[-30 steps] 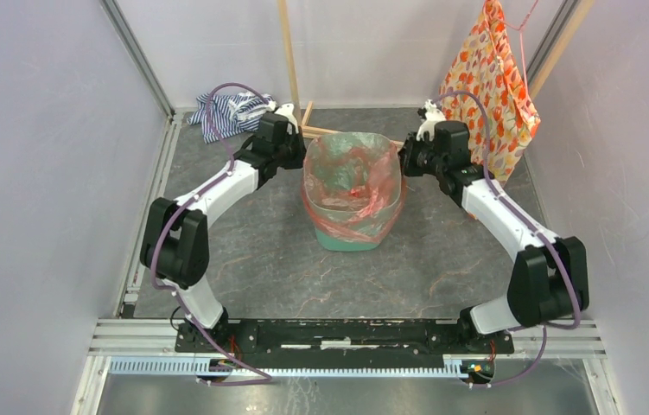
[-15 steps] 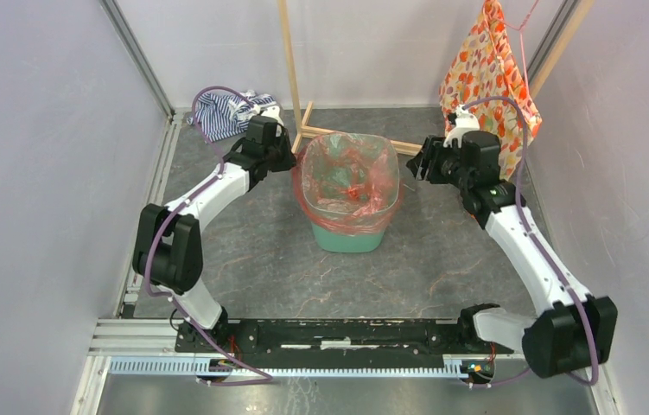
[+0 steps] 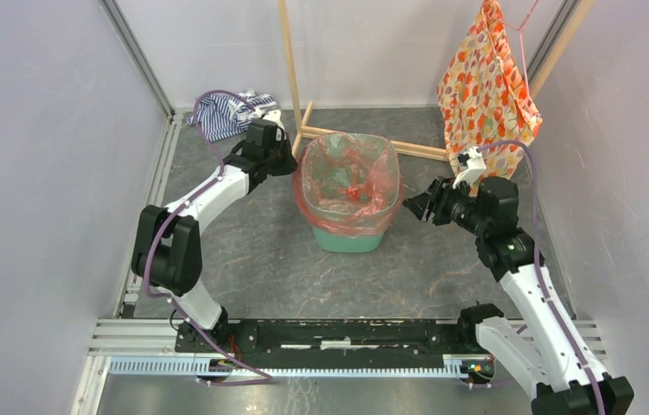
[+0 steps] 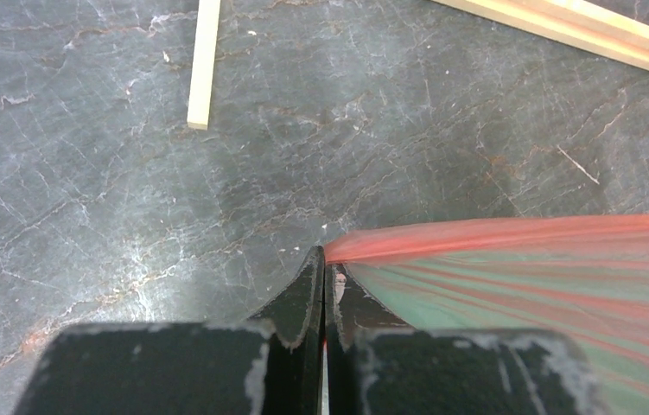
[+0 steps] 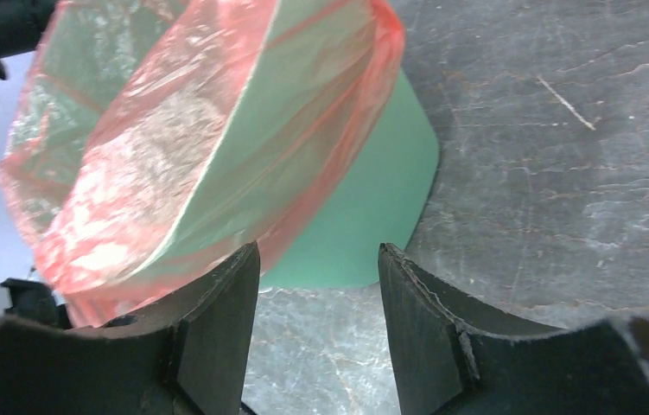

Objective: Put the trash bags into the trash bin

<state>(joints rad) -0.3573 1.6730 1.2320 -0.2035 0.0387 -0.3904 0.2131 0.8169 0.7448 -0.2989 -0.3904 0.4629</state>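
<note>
The mint-green trash bin (image 3: 348, 237) stands upright mid-floor. The red-orange trash bag (image 3: 351, 177) lines it, its edge folded over the rim. My left gripper (image 3: 293, 162) is at the bin's left rim, shut on the bag's edge (image 4: 476, 235), which stretches taut from the closed jaws. My right gripper (image 3: 414, 207) is open and empty, off the bin's right side, a little apart from it. In the right wrist view the bin (image 5: 364, 216) and bag (image 5: 182, 138) lie ahead of the open fingers (image 5: 217, 311).
A wooden rack frame (image 3: 290, 65) stands behind the bin, its base bars (image 4: 204, 60) on the floor. An orange floral cloth (image 3: 489, 82) hangs at the back right. A striped cloth (image 3: 225, 112) lies at the back left. Walls close both sides.
My right gripper let go of the bag's right edge, opened, and drew back toward the near right. The left gripper stays shut on the left edge. The bag now sits over the rim.
</note>
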